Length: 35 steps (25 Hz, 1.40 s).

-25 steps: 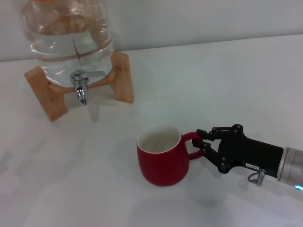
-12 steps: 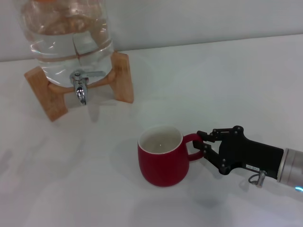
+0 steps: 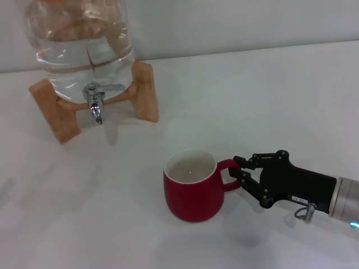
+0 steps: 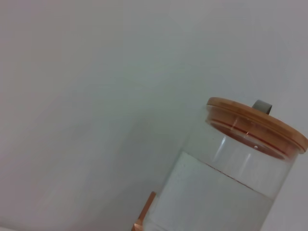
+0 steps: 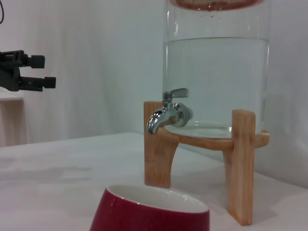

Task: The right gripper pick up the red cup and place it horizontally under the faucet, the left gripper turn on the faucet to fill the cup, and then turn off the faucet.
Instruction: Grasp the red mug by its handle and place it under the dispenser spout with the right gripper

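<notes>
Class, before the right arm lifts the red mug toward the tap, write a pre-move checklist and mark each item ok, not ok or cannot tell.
1. Right gripper has its jaws around the handle of the red cup: ok.
2. Grip firm enough to lift: cannot tell.
3. Cup upright on the table, nothing inside: ok.
4. Faucet shut, no water running from its spout: ok.
5. Spot under the spout, in front of the wooden stand, free for the cup: ok.
6. Left gripper held off to the side of the water jar, away from the cup's path: ok.
</notes>
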Motion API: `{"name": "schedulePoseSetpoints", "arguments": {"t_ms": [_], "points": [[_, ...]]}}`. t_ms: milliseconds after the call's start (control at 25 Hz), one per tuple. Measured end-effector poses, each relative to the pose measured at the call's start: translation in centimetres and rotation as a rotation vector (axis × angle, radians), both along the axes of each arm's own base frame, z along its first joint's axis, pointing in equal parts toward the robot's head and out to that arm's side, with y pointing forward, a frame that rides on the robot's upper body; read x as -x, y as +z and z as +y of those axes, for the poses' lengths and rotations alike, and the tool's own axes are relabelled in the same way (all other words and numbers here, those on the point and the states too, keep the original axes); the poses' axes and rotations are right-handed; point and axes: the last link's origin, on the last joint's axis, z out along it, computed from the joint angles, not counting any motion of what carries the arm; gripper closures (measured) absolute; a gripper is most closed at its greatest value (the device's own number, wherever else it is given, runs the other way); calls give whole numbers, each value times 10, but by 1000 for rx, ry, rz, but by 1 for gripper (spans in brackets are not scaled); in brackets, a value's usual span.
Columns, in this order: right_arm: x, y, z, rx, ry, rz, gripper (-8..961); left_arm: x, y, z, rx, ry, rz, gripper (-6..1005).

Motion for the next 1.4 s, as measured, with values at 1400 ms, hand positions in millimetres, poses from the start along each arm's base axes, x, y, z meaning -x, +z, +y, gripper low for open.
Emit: {"name": "schedulePoseSetpoints", "arguments": {"t_ms": [1400], "points": [[-4, -4, 1, 5, -33, -12, 780, -1, 1, 1, -6, -3, -5, 123]]}}
